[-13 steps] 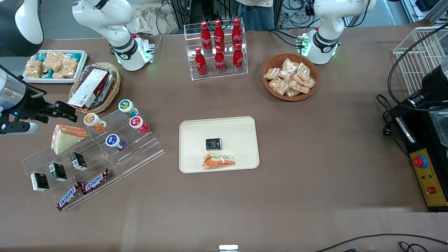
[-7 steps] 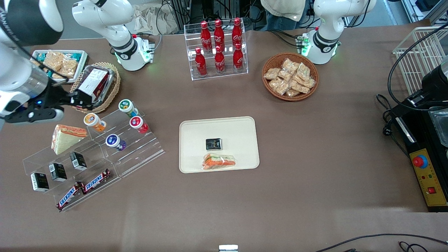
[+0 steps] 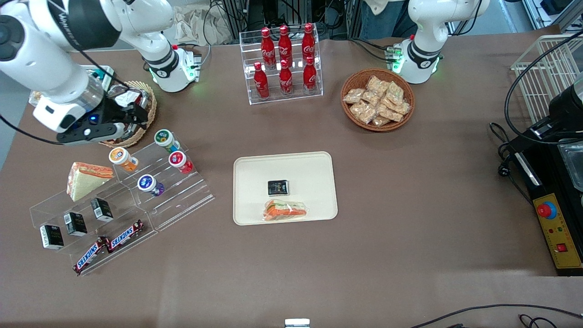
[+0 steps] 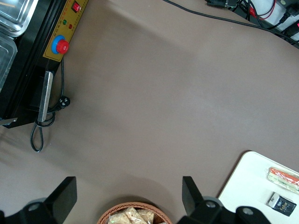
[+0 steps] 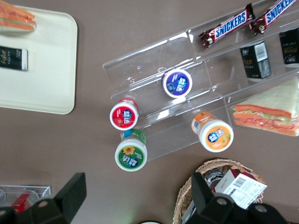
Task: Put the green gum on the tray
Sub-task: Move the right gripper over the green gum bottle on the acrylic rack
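Our claw (image 3: 136, 114) hangs open and empty above the wicker basket (image 3: 148, 111); at its five o'clock stands the small green-lidded cylindrical gum bottle (image 3: 164, 138) on the clear acrylic stepped rack (image 3: 182, 200). We judge it light, rigid and slick: grip its sides below the lid. The cream rectangular plastic tray (image 3: 309, 164) lies at four o'clock.

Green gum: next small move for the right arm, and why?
Probably shift the gripper toward the front camera and down until it straddles the green gum. It hangs open and empty above the wicker basket, beside the acrylic stand. The bottle sits untouched on the stand's top step, and the tray has bare room.
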`<state>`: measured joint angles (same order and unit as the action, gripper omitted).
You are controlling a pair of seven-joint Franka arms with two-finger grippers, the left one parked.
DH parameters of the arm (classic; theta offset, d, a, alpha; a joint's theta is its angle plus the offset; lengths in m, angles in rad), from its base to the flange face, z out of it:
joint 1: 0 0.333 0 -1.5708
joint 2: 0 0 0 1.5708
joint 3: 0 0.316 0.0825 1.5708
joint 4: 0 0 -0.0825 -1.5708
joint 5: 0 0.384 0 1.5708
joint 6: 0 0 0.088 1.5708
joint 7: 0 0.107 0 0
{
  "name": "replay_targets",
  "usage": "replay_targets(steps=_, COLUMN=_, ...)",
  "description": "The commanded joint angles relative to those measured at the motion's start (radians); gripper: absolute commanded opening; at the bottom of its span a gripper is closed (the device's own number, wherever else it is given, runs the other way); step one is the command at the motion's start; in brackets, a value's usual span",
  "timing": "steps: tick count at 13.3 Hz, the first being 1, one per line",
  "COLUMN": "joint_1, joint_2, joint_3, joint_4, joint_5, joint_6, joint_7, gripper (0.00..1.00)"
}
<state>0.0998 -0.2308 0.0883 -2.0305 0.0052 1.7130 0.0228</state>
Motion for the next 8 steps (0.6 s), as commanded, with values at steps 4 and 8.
replay_targets(steps=4, joint_1=0.024, joint_2=-0.065, joint_3=0.008, joint_4=-0.203, joint_5=-0.008, joint_6=0.109, joint_7=-0.001, gripper=1.0)
replay_targets(steps=8, joint_1=0.024, joint_2=-0.059, joint_3=0.04, joint_4=-0.278, joint_5=-0.007, joint_6=0.148, joint_7=-0.004, gripper=1.0)
